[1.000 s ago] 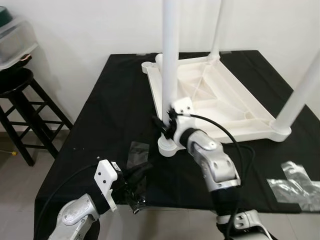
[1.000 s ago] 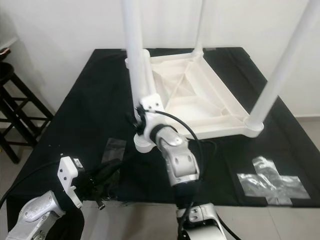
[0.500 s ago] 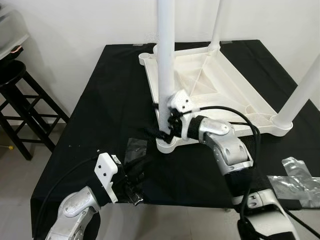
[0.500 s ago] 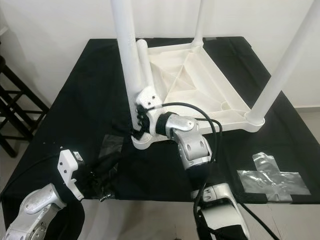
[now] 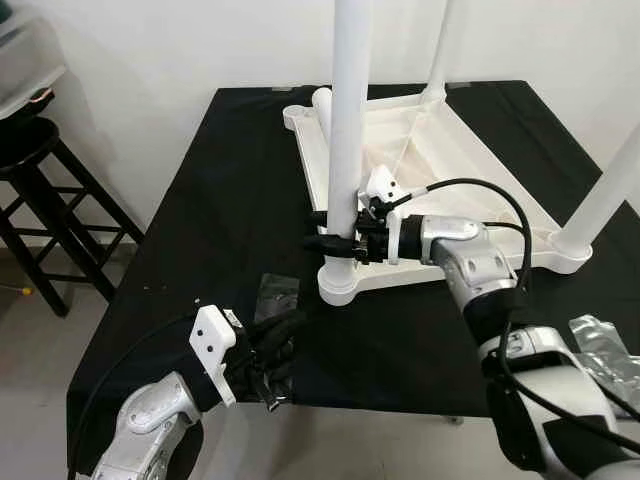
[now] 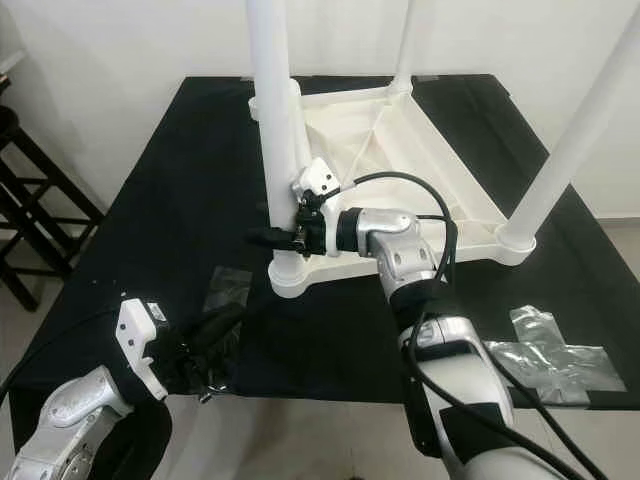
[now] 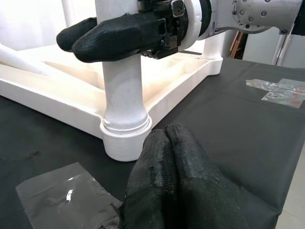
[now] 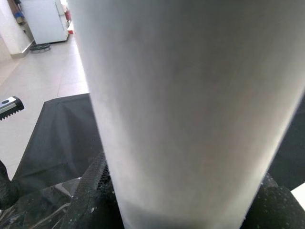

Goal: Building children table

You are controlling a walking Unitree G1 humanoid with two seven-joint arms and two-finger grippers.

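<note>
A white children's table (image 5: 470, 190) lies upside down on a black-covered worktable (image 5: 220, 200), its legs pointing up. My right gripper (image 5: 322, 230) reaches in from the right and is shut on the near-left leg (image 5: 350, 120), low down, just above its corner socket (image 5: 340, 285). In the right wrist view that leg (image 8: 190, 109) stands between the two black fingers (image 8: 90, 200). My left gripper (image 5: 275, 350) is shut on nothing and hovers by the worktable's front edge, short of the socket (image 7: 125, 138). Its fingertips (image 7: 167, 181) are pressed together.
Clear tape patches lie on the cloth by the left gripper (image 5: 278, 298) and at the front right (image 5: 610, 345). A black stool (image 5: 40, 190) stands off the left side. Another white tube (image 5: 322, 105) lies along the tabletop's left rim. The other legs (image 5: 610, 190) rise at the right and back.
The camera has shifted. My right arm has swung round so that its wrist lies level and grips the leg from the right, slightly higher. The left gripper has barely moved.
</note>
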